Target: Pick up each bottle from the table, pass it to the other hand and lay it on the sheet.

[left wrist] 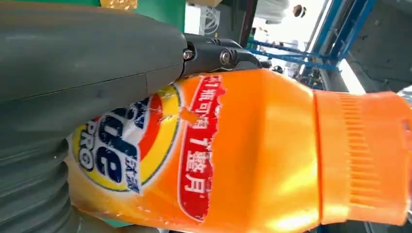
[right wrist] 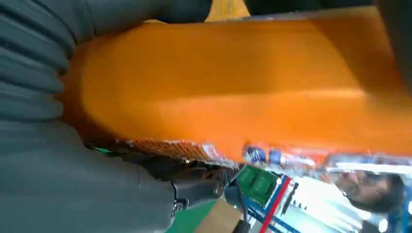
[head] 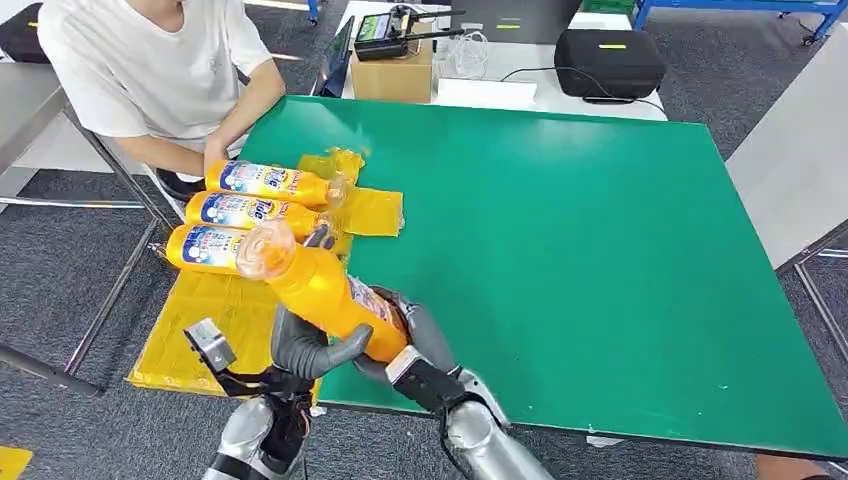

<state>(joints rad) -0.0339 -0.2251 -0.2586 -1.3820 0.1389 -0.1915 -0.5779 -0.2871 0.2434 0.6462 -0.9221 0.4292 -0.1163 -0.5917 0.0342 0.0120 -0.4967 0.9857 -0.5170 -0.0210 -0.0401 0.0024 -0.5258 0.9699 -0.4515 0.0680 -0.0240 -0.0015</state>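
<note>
Handover step: orange plastic detergent bottle (head: pixel 325 290) grasped by left hand (head: pixel 305 345) and right hand (head: pixel 420 350) together. Next: one hand lets go, other lays it on yellow sheet (head: pixel 215 315) beside three bottles.

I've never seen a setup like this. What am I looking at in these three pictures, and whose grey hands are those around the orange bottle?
The grey hands belong to a humanoid robot. The wide picture comes from a camera high on its body, looking down at a green table. Both its left hand and its right hand grip one orange bottle, apparently mid-handover between them.

The other two pictures come from cameras at each wrist, so they are turned sideways and very close. One shows the bottle's label and cap past the left hand's grey thumb; the other shows the bottle's plain side in the right hand.

Three more bottles already lie side by side on a yellow sheet at the table's left edge. A person in a white shirt sits just beyond them.
</note>
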